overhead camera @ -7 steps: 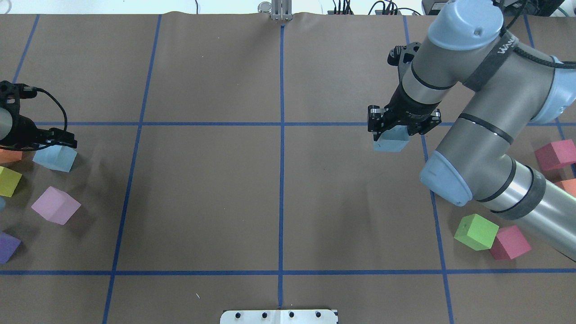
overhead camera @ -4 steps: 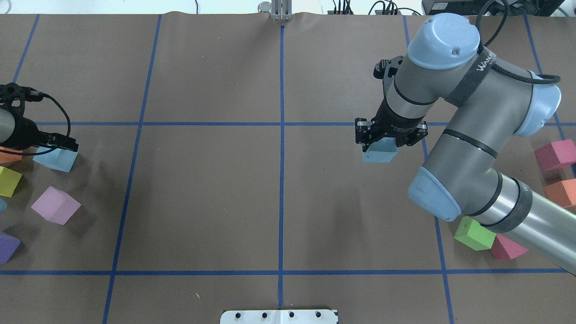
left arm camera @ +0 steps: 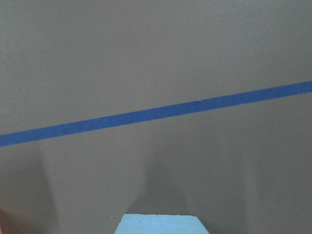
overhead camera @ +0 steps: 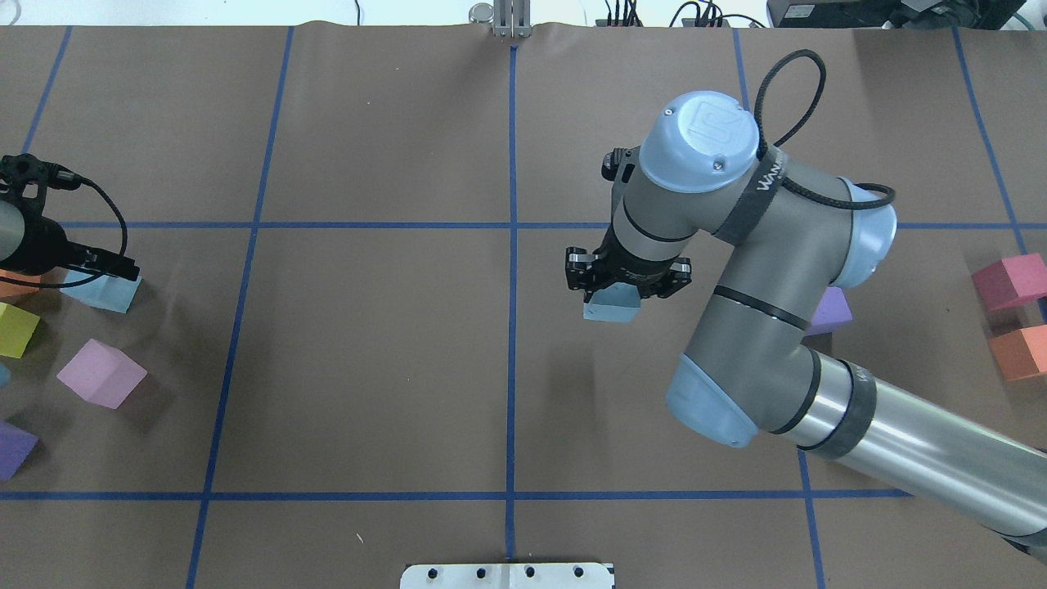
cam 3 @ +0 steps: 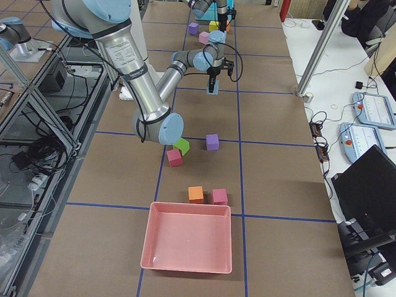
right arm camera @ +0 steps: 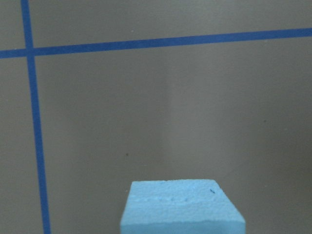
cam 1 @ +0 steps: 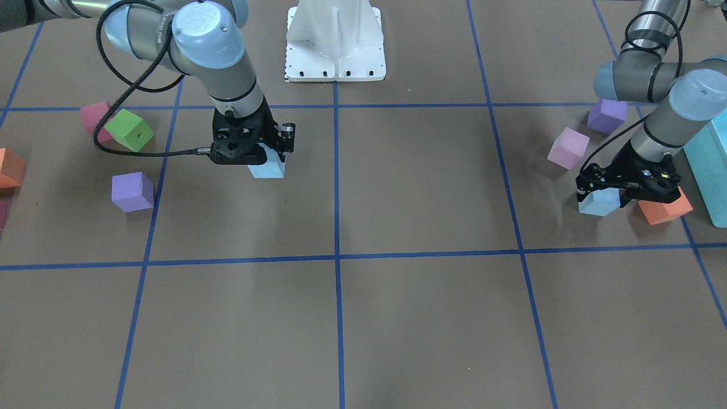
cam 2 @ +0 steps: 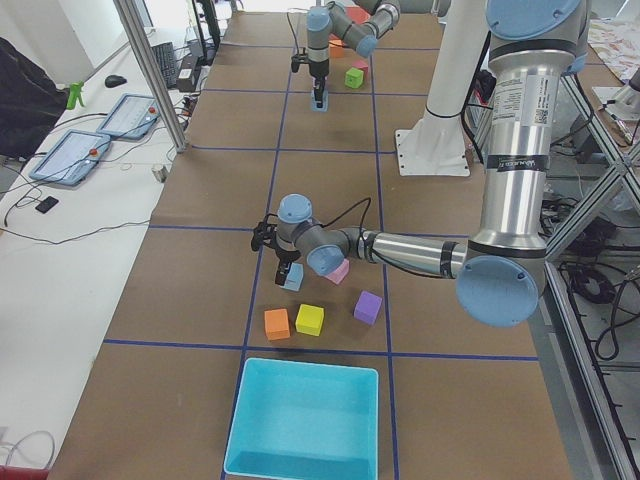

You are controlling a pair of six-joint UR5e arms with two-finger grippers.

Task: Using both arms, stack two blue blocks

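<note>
Right gripper (overhead camera: 618,291): jaws closed on first blue block (overhead camera: 612,305), just right of centre tape line (overhead camera: 511,368). Left gripper (overhead camera: 105,272): jaws at second blue block (overhead camera: 105,293); whether clamped, you cannot tell. Overhead view: second blue block lies well apart at 9 o'clock. Right gripper nearer table centre.

the table (overhead camera: 368,368) is covered in brown paper gridded with blue tape (overhead camera: 511,327). a white plate (overhead camera: 507,575) sits midway along the robot's edge. toward the left end lie a blue block (cam 1: 599,204), orange block (cam 1: 665,211), yellow block (overhead camera: 16,329), lilac block (cam 1: 568,147) and purple block (cam 1: 606,115), then a turquoise tray (cam 2: 305,420). toward the right end lie a violet block (cam 1: 132,191), green block (cam 1: 130,129), red block (cam 1: 93,116), coral block (cam 3: 195,193), pink block (cam 3: 219,196) and a pink tray (cam 3: 189,238).
</note>
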